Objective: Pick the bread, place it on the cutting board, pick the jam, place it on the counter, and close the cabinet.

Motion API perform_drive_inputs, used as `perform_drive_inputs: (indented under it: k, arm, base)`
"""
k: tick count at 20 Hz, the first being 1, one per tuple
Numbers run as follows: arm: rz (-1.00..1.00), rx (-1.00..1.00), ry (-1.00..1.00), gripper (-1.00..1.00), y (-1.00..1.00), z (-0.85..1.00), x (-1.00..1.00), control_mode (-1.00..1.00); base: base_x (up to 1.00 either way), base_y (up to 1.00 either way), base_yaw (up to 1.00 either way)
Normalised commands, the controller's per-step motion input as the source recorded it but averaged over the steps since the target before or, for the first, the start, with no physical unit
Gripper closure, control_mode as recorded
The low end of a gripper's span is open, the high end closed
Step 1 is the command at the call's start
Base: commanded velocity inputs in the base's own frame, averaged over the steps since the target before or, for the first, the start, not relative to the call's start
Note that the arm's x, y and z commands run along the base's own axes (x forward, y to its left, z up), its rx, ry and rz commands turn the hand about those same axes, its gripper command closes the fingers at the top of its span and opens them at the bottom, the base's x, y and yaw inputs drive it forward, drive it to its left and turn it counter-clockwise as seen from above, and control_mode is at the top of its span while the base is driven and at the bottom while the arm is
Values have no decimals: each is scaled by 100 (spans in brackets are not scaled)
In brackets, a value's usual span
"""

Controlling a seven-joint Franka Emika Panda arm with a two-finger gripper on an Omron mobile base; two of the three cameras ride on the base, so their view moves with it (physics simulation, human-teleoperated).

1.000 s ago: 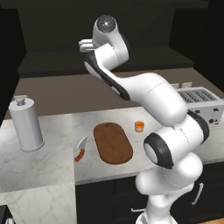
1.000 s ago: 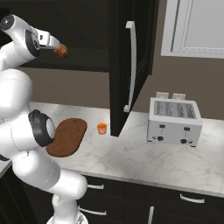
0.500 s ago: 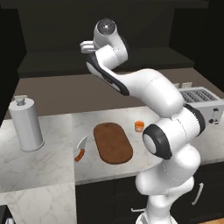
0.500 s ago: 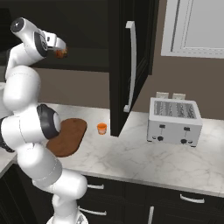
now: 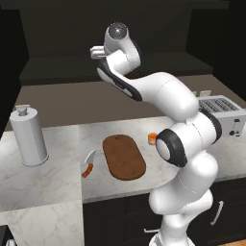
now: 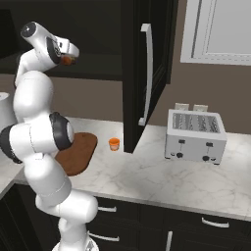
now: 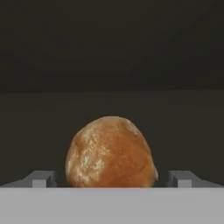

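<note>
The bread [image 7: 111, 153], a round golden-brown roll, lies on the dark cabinet shelf. It sits between my fingertips [image 7: 41, 178], with a small gap on each side. My gripper [image 6: 70, 57] is open and reaches high into the open cabinet [image 6: 142, 73], where the bread [image 6: 65, 60] shows as an orange spot at the hand. From the left base view, the gripper [image 5: 96, 51] points left into the dark cabinet. The jam [image 5: 152, 138] [image 6: 114, 143] stands on the counter [image 6: 162, 176] beside the cutting board [image 5: 124, 156] [image 6: 81, 152].
A silver toaster [image 6: 196, 135] [image 5: 218, 108] stands at the right of the counter. A grey canister [image 5: 29, 137] sits at the left. An orange-handled knife [image 5: 88, 166] lies left of the board. The cabinet door with its bar handle [image 6: 145, 73] juts out over the counter.
The arm's upper links have straightened up, and the hand has edged a little further into the cabinet toward the bread. The bread, jam and board have stayed put.
</note>
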Motion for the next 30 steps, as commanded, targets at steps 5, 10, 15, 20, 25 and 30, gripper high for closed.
perform_drive_inputs:
  k: [5, 10, 15, 20, 25, 30]
  arm:
    - [0, 0, 3, -100, 0, -17, 21, -100]
    - [0, 0, 0, -100, 0, -14, 30, -100]
    - [0, 0, 0, -100, 0, -15, 27, -100]
    - [0, 0, 2, 100, 0, -24, 7, -100]
    - [0, 0, 0, 100, 0, -3, 0, -100]
    - [0, 0, 0, 100, -3, 0, -17, -100]
  base:
    - [0, 0, 0]
    - [0, 0, 0]
    - [0, 0, 0]
    - [0, 0, 0]
    - [0, 0, 0]
    - [0, 0, 0]
